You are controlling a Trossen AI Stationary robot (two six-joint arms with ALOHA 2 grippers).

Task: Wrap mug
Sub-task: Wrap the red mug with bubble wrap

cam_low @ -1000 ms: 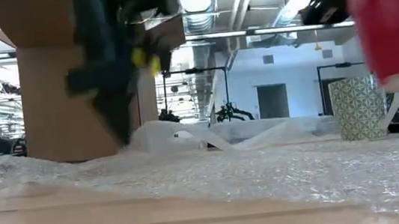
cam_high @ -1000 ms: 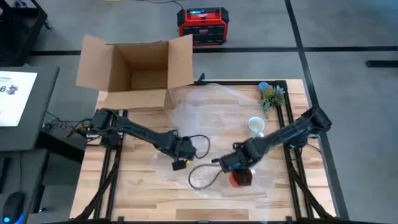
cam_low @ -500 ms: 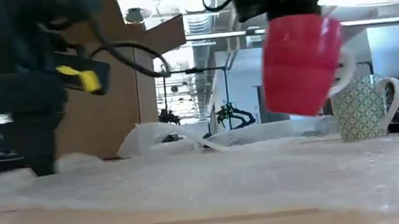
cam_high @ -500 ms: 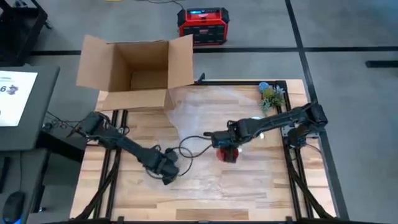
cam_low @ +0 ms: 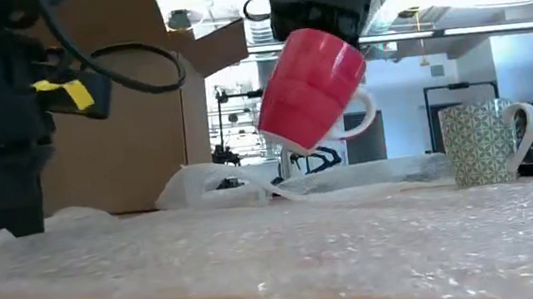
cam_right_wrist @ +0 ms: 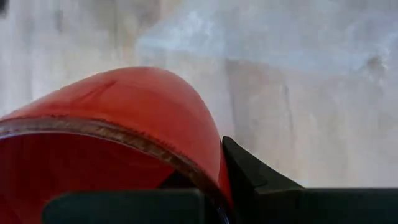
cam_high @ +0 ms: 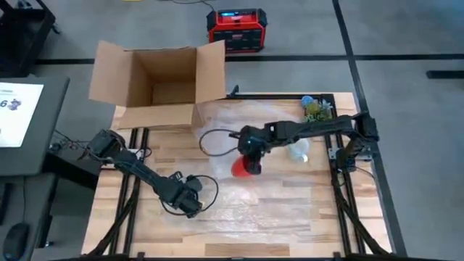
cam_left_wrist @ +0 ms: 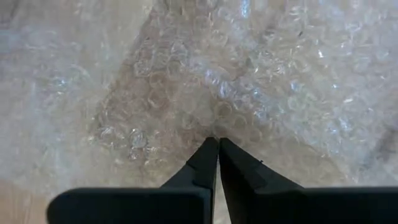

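A red mug (cam_low: 312,89) with a white handle hangs tilted above the bubble wrap (cam_high: 246,210), with my right gripper (cam_high: 250,147) shut on its rim; the mug (cam_high: 246,168) shows over the table's middle. The wrap lies spread flat over most of the table. My left gripper (cam_high: 190,204) stands near the table's near left, shut, its tips (cam_left_wrist: 217,140) down on the wrap. My left gripper touches the bubble wrap (cam_left_wrist: 214,112) with its shut fingertips, coming from above; whether a layer is caught between them I cannot tell. My right gripper holds the red mug by its rim (cam_right_wrist: 186,163), one finger (cam_right_wrist: 249,177) outside the wall and one inside. It comes from above. The mug hangs clear of the wrap, base tipped down and sideways (cam_low: 285,132).
A green patterned mug (cam_low: 482,145) stands upright on the wrap at the right, beside a small plant (cam_high: 317,110) in the far right corner. An open cardboard box (cam_high: 156,80) sits at the far left edge. A red device (cam_high: 235,29) lies on the floor beyond.
My right gripper has carried the red mug from the near right toward the table's middle and far side; the mug stays clear of the wrap and has tipped over sideways. My left gripper has gone toward the near left and down onto the wrap.
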